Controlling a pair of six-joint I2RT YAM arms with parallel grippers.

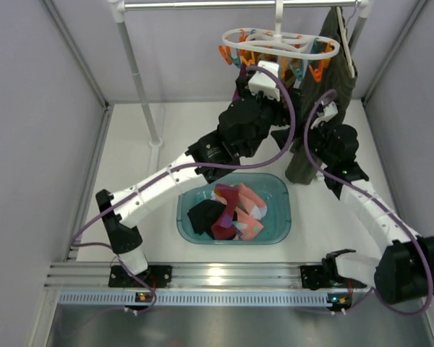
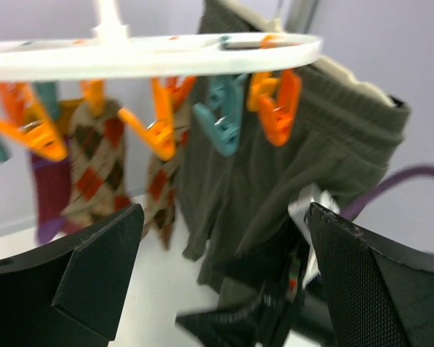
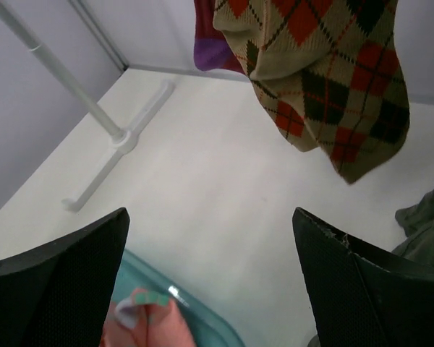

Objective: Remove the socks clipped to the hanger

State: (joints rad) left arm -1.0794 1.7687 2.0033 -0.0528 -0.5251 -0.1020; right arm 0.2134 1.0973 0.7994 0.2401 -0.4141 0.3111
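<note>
The white ring hanger (image 1: pixel 278 45) with orange and teal clips hangs from the rail at the back. In the left wrist view two argyle socks (image 2: pixel 94 163) hang clipped under the hanger (image 2: pixel 152 56), left of the olive garment (image 2: pixel 289 159). My left gripper (image 2: pixel 224 246) is open and empty, just below the clips, also in the top view (image 1: pixel 270 74). My right gripper (image 3: pixel 210 253) is open and empty, lower, with an argyle sock (image 3: pixel 325 72) with a purple part hanging ahead and above it; it is beside the olive garment (image 1: pixel 324 112).
A teal basin (image 1: pixel 275 189) in the middle of the table holds pink, black and dark red socks (image 1: pixel 228 213); its corner and a pink sock (image 3: pixel 145 318) show in the right wrist view. The rack's white pole (image 1: pixel 141 79) stands at the back left. The olive garment (image 1: pixel 329 79) hangs at the right.
</note>
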